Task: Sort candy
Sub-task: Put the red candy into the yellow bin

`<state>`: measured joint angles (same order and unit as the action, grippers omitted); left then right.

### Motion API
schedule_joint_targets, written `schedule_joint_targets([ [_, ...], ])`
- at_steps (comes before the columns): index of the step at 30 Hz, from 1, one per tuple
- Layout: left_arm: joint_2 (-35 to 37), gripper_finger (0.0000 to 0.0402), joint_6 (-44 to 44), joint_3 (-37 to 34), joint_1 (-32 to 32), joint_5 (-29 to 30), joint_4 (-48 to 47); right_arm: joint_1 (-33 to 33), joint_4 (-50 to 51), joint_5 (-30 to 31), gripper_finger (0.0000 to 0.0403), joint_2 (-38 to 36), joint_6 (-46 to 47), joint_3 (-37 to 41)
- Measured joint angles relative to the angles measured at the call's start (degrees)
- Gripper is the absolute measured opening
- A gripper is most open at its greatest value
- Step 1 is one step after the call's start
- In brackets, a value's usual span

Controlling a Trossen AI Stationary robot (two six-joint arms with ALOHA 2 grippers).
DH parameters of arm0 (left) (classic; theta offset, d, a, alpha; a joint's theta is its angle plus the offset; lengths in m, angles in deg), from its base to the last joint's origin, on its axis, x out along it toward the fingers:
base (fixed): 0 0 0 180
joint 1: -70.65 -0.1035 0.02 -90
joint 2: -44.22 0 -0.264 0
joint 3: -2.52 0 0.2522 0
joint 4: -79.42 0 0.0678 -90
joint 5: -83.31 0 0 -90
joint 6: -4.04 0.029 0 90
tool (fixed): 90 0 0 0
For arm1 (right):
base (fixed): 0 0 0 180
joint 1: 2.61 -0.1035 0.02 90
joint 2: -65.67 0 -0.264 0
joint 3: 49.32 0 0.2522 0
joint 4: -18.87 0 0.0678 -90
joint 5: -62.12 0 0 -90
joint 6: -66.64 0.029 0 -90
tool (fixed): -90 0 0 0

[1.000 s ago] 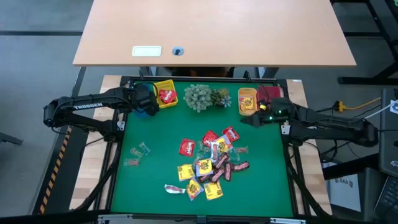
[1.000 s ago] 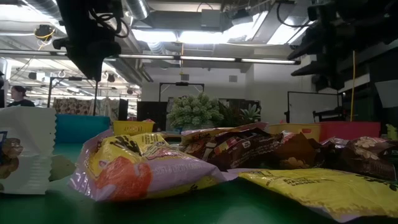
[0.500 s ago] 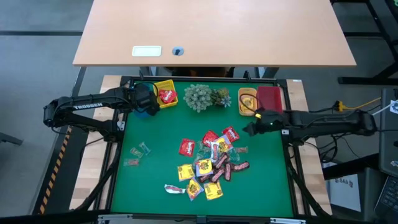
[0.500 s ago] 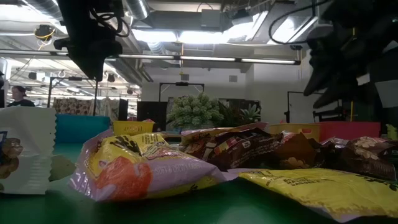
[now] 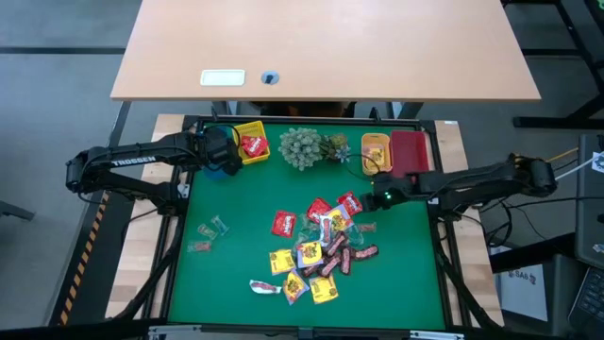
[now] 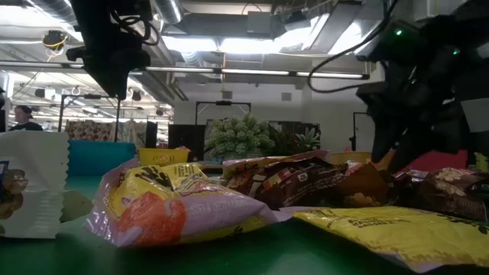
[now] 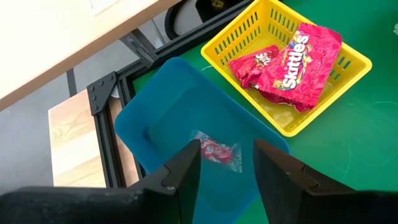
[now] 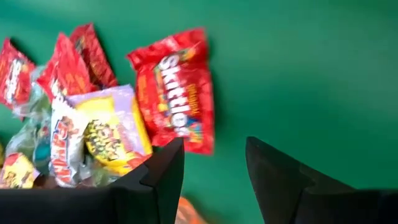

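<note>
The candy lies in a loose pile (image 5: 319,247) mid-table: red packets, yellow squares, dark bars. Three pale wrappers (image 5: 209,233) lie apart at the left. My left gripper (image 7: 227,171) hangs open over the blue bin (image 7: 168,118), where one clear-wrapped sweet (image 7: 217,152) lies. The yellow bin (image 7: 336,93) beside it holds two red packets (image 7: 297,61). My right gripper (image 8: 214,158) is open, tipped down over the pile's far right edge (image 5: 377,196), just short of a red Skittles packet (image 8: 177,93) that lies flat on the green mat.
A grey-green plant cluster (image 5: 307,146) stands at the far middle, with an orange bin (image 5: 376,151) and a red bin (image 5: 409,148) to its right. Bare green mat (image 5: 406,274) spreads right of and near the pile. A wooden desk (image 5: 326,47) lies beyond the table.
My right gripper has come away from the orange bin toward the table's near edge, sinking and tipping downward until it hangs over the pile's far right edge. Its fingers stay apart. The left arm has kept still.
</note>
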<state>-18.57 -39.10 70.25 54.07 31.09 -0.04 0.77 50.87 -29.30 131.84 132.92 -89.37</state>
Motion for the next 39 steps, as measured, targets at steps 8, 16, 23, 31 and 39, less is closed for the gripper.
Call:
schedule_joint_targets([
  [8,0.0,0.0132,0.0,0.0,0.4,0.0,0.5,0.0,-6.4,-2.0,0.0172,7.9,1.5,0.0],
  [16,0.0,0.0132,0.0,0.0,1.9,0.0,0.9,0.0,-9.8,-2.2,0.0172,9.1,1.6,0.0],
  [23,0.0,0.0132,0.0,0.0,3.2,0.0,1.5,0.0,-12.7,-2.3,0.0164,9.1,1.6,0.0],
  [31,0.0,0.0132,0.1,0.0,4.3,0.0,7.1,0.0,-12.7,-1.7,0.0072,9.1,1.4,0.0],
  [39,0.0,0.0132,0.2,0.0,6.8,0.0,12.3,0.0,-12.7,-1.6,0.0017,9.1,0.9,0.0],
])
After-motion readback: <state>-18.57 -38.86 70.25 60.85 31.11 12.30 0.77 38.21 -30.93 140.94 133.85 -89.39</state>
